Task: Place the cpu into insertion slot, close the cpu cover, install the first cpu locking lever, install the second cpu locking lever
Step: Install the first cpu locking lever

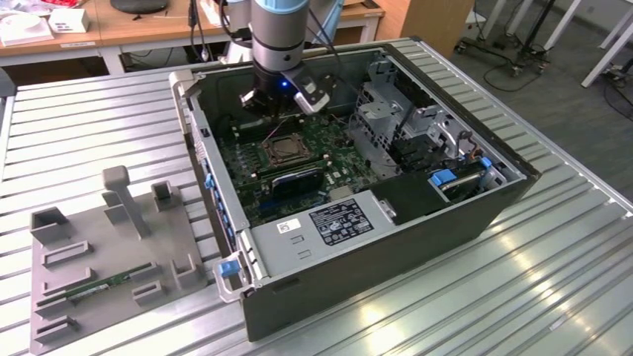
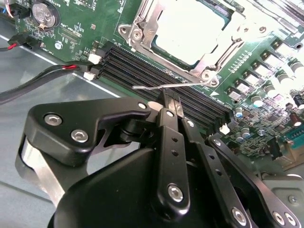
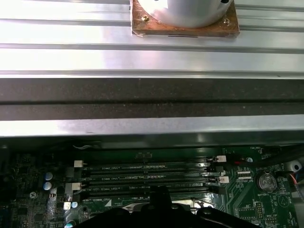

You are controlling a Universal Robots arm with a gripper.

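Pincer on my arm hangs inside an open computer case on the slatted tabletop, just above the insertion slot in the exterior view. In the second wrist view my pincer is clenched, its tips touching a thin wire locking lever. Just beyond them the cpu cover lies flat over the cpu, whose silvery top shows through the cut-out. In the first wrist view my pincer sits before black memory slots.
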